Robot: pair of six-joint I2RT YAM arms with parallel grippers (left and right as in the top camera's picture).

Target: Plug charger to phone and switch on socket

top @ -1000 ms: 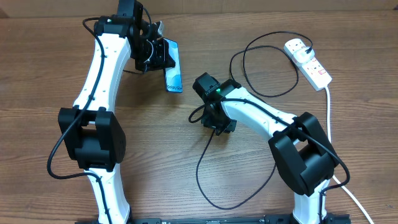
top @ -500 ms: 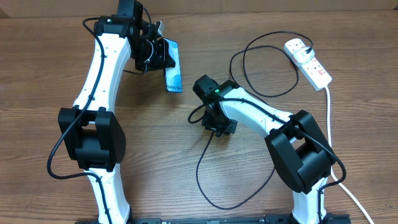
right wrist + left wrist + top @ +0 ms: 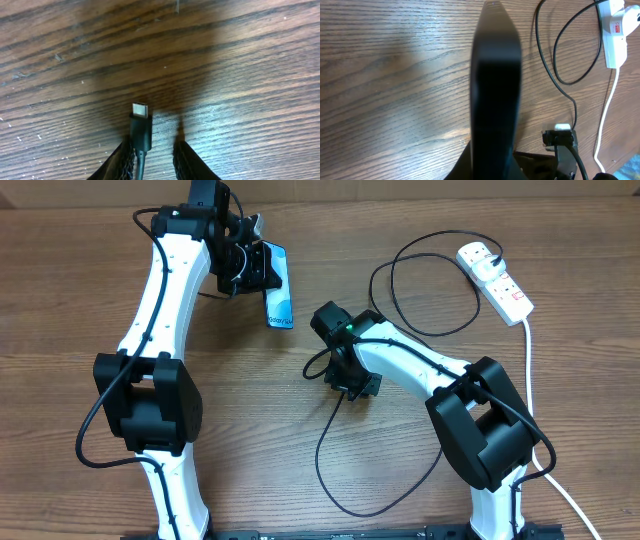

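My left gripper [image 3: 256, 270] is shut on the phone [image 3: 280, 302] and holds it on edge above the table at the back left. In the left wrist view the phone [image 3: 495, 85] is a dark edge-on slab that hides the jaws. The charger's black cable [image 3: 319, 452] loops across the table to its white plug in the socket [image 3: 497, 280] at the back right. Low over the table's middle, my right gripper [image 3: 155, 156] is open. The connector tip [image 3: 140, 127] lies between its fingers, against the left finger [image 3: 127, 160], with a gap to the right finger.
The socket's thick white cord [image 3: 530, 370] runs down the right side toward the front edge. The black cable makes a wide loop [image 3: 372, 510] in front of my right arm. The socket [image 3: 615, 37] and its white cord also show in the left wrist view.
My right arm has barely moved. The left arm and the phone have not moved.
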